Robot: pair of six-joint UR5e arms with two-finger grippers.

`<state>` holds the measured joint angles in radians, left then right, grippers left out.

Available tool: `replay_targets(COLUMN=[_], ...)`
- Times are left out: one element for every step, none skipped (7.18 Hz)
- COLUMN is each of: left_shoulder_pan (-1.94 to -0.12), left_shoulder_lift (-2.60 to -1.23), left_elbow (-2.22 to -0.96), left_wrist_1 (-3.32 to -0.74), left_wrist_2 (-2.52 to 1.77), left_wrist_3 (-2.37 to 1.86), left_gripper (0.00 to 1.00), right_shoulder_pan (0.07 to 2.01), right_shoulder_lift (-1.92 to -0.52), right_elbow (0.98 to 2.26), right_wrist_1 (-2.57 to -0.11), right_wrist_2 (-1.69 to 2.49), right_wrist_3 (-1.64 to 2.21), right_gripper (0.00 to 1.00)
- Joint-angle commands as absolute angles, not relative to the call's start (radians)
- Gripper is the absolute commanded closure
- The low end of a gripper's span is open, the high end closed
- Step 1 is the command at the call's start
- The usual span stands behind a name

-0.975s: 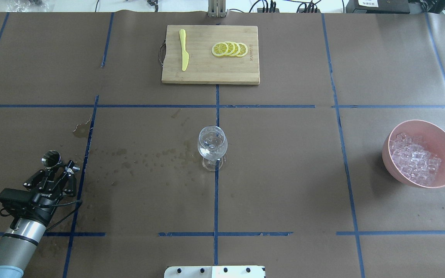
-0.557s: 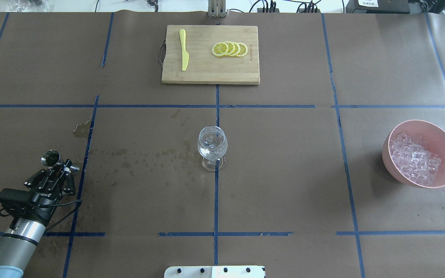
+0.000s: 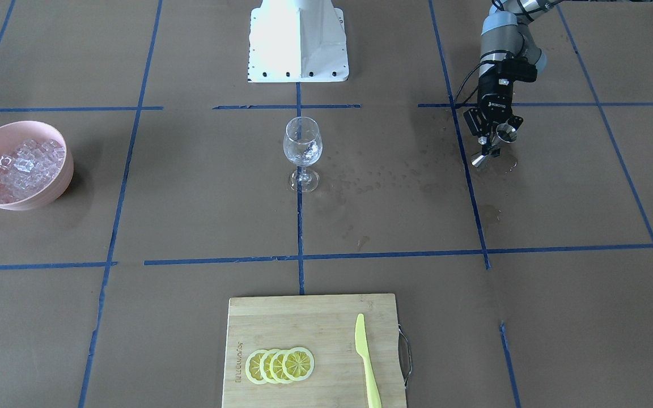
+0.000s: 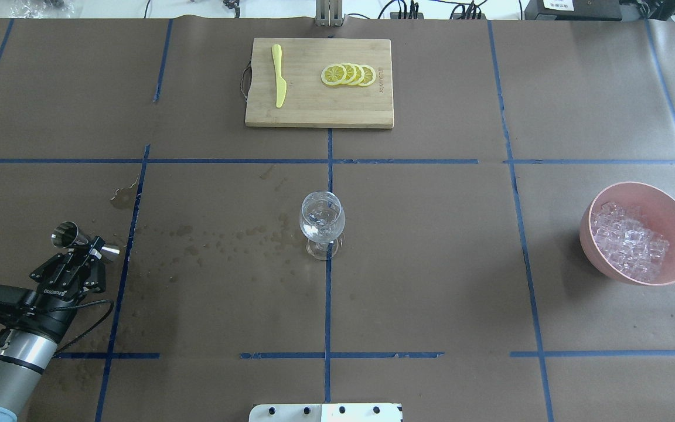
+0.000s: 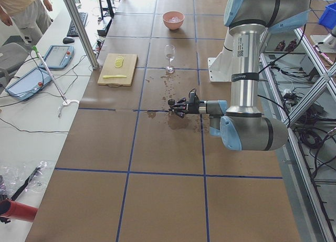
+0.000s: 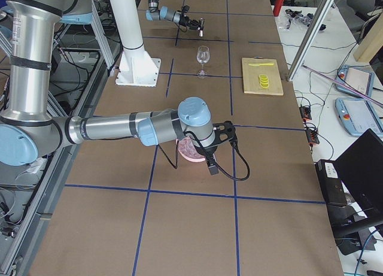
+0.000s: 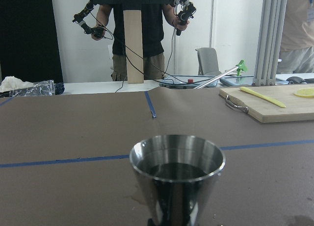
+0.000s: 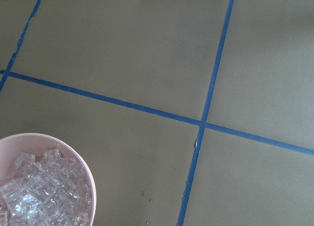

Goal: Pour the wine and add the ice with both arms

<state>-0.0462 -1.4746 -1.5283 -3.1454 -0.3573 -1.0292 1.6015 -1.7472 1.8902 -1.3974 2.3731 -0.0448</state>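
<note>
While the left claw (image 4: 90,246) clamps the near-upright jigger (image 4: 67,236), mouth up, ice (image 4: 629,241) lies in a bowl (image 4: 674,271) below the right claw (image 6: 222,134), whose state cannot be told.

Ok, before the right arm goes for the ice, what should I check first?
1. Left claw gripping the jigger: ok, shut on its waist.
2. Jigger emptied: cannot tell, its inside looks dark in the wrist view.
3. Wine glass upright at table centre: ok.
4. Ice heaped in the pink bowl: ok.
5. Right claw open: cannot tell, no view shows its fingers clearly.
6. Paper dry around the glass: not ok, splashes on its left.
</note>
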Motion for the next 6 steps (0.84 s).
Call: replay_targets(left_shoulder_pan=[-0.066, -0.08, -0.095, -0.121, -0.138, -0.143], left_shoulder_lift=[-1.471, -1.477, -1.491, -1.54, -1.575, -1.627], left_elbow=[-1.535, -1.539, -1.563, -1.583, -1.585, -1.591], left_wrist_1=[-3.256, -3.311, -3.345, -3.349, -3.343, -3.318], left_wrist_2=[-0.357, -0.371, -0.376, -0.403, -0.438, -0.443], left_wrist_3=[-0.746, -0.648, -0.467, -0.422, -0.42, -0.411], left_gripper=[1.0, 1.0, 1.0, 1.0, 1.0, 1.0], right_shoulder_pan=[1.601, 1.601, 1.601, 1.601, 1.601, 1.603], right_shoulder_lift=[-1.749, -1.749, -1.749, -1.749, -1.75, -1.752], right_elbow=[1.89, 1.89, 1.888, 1.888, 1.888, 1.888], right_wrist_1=[-1.397, -1.397, -1.397, -1.397, -1.397, -1.397], right_wrist_2=[2.373, 2.373, 2.373, 2.373, 2.373, 2.373], right_wrist_3=[-0.045, -0.044, -0.044, -0.044, -0.044, -0.044], right_gripper=[0.0, 0.0, 0.0, 0.0, 0.0, 0.0])
